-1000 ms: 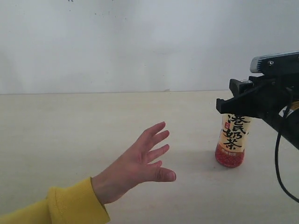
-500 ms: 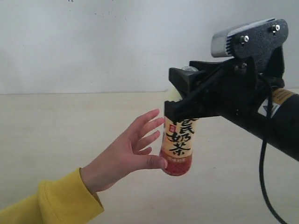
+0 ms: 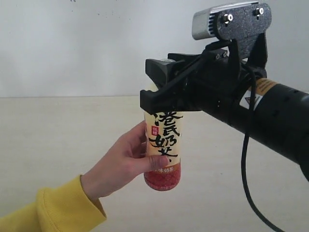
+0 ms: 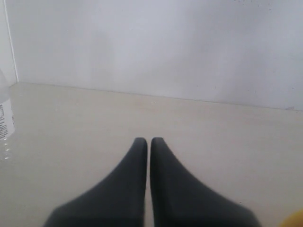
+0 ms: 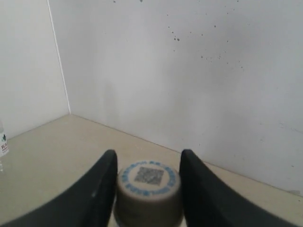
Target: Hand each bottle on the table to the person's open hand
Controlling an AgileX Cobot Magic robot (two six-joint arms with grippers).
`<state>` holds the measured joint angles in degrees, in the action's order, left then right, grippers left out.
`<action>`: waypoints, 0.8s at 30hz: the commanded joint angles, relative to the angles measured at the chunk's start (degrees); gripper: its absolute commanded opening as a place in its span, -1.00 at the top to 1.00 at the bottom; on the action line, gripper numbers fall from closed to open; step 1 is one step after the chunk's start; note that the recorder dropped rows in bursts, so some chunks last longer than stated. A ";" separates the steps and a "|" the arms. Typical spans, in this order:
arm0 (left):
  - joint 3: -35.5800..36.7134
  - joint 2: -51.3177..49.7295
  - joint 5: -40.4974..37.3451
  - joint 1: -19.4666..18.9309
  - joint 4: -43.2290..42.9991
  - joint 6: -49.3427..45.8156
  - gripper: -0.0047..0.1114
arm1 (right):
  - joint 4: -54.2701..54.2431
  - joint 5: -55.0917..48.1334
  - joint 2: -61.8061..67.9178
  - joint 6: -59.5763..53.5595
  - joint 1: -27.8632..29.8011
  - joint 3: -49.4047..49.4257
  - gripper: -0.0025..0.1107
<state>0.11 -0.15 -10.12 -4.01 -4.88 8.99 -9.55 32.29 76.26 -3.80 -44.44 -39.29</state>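
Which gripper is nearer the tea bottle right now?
Right. The right gripper grips the tea bottle by its cap. The left gripper, jaws shut, sits over the table, with that bottle absent from its view.

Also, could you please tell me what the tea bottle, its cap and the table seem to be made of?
The tea bottle looks like plastic under a glossy printed sleeve, judging by its sheen. Its cap seems matte beige plastic with a printed code on top. The table looks like pale wood-grain laminate, faintly streaked; solid wood cannot be excluded.
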 commanded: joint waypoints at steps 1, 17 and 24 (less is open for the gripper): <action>-0.11 0.15 -0.14 -0.15 -0.03 0.26 0.85 | -1.37 0.71 0.02 0.38 -0.05 -0.50 -0.42; -0.11 0.15 -0.14 -0.15 -0.03 0.26 0.85 | -38.15 5.54 -9.94 -43.54 -0.05 1.72 0.00; -0.11 0.15 -0.14 -0.15 -0.03 0.26 0.85 | -42.57 11.22 -18.58 -47.26 -0.05 10.83 0.94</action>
<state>0.11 -0.15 -10.12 -4.01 -4.88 8.99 -51.07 41.89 61.11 -50.00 -44.47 -31.16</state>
